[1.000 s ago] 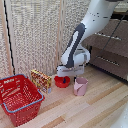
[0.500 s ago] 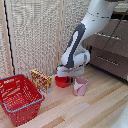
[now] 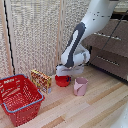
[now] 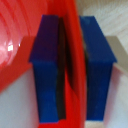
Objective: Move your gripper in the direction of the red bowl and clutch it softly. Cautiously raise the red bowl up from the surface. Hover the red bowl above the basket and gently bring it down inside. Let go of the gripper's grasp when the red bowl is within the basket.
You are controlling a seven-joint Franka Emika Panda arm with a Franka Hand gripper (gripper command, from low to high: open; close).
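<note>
Reaching down from the exterior view's upper right: big white-and-grey arm (image 3: pixel 82 37), bending low over the wooden floor (image 3: pixel 100 107) in front of a pale woven screen (image 3: pixel 35 35). Sitting at the exterior view's lower left: red wire basket (image 3: pixel 19 97) with its bluish-grey rim, well apart from the arm's tip. Leaning just beside the basket, toward the exterior view's right: red-and-yellow box (image 3: pixel 41 80). Standing near the arm's tip on the floor: pink cup (image 3: pixel 80 86). Resting on the floor between box and cup: red bowl (image 3: pixel 63 81), directly under the white mount and touching the gripper (image 3: pixel 63 74).

In the wrist view, straddling the bowl's rim (image 4: pixel 73 60): gripper (image 4: pixel 73 67), one dark finger (image 4: pixel 48 67) sitting inside the bowl (image 4: pixel 17 45), the other outside over the pale wood. Pinching close on the thin red wall, jaws nearly together with only the rim between them. Bowl sitting low by the floor, well away from the basket.
</note>
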